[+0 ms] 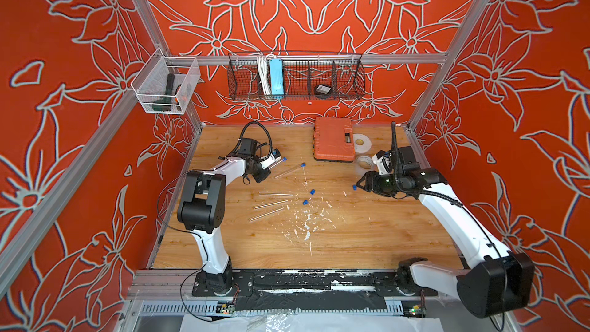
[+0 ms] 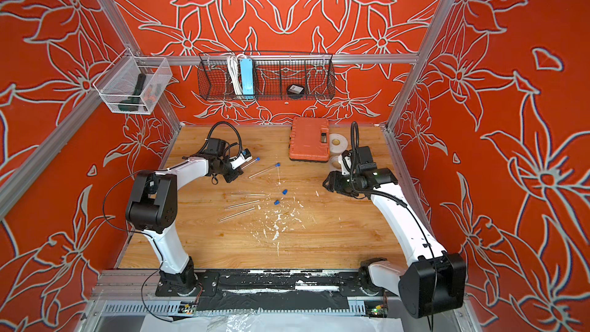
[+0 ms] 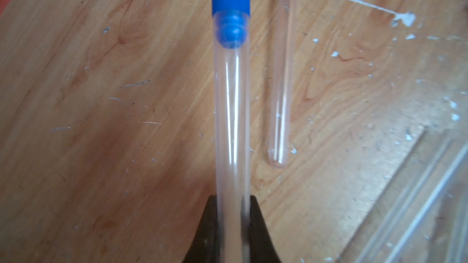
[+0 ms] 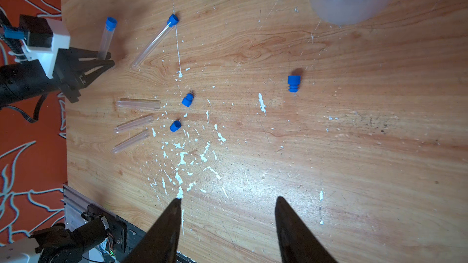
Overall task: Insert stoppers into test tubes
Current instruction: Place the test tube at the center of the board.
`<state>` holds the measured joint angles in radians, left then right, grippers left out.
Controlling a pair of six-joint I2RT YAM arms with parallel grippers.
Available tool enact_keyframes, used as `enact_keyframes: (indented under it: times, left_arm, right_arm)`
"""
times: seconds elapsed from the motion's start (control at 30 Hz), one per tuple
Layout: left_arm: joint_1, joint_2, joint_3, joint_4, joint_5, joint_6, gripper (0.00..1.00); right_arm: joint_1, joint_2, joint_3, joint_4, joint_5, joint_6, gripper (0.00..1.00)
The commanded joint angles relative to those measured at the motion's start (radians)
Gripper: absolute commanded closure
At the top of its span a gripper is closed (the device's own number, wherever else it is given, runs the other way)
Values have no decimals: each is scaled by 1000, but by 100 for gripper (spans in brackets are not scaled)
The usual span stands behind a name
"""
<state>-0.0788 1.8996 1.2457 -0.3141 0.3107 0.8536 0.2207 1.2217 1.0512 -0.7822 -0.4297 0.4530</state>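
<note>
Altogether five tubes, five stoppers

Looking out between the parted, empty fingers of the right hand over the desk. At one o'clock, a lone stopper; at eleven, two stoppers beside three bare test tubes. Farther at ten, the left hand clamped on a capped tube, a second capped tube lying just beside.
</note>
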Motion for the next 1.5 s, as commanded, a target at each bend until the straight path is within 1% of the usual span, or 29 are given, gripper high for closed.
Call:
enact_keyframes:
  times: [0.0,0.53,0.83,1.03,1.17,1.47]
  left_arm:
    - [18,52,56,-70,-14,6,100]
    - [36,139,85,-42,-51,10,99]
    - [38,174,100,-46,-36,15,98]
    - [37,186,109,-67,-38,19,96]
    - [35,194,121,-112,-42,31,95]
    - [30,166,121,-192,-37,29,88]
  right_arm:
    - [-7,26,42,-32,-15,-18,41]
    - [-16,62,58,-37,-20,-14,40]
    - [-19,61,58,-34,-20,-8,40]
    - [-19,74,67,-34,-30,-10,40]
    - [-20,78,79,-44,-31,-17,40]
    - [-21,74,70,-42,-40,-20,40]
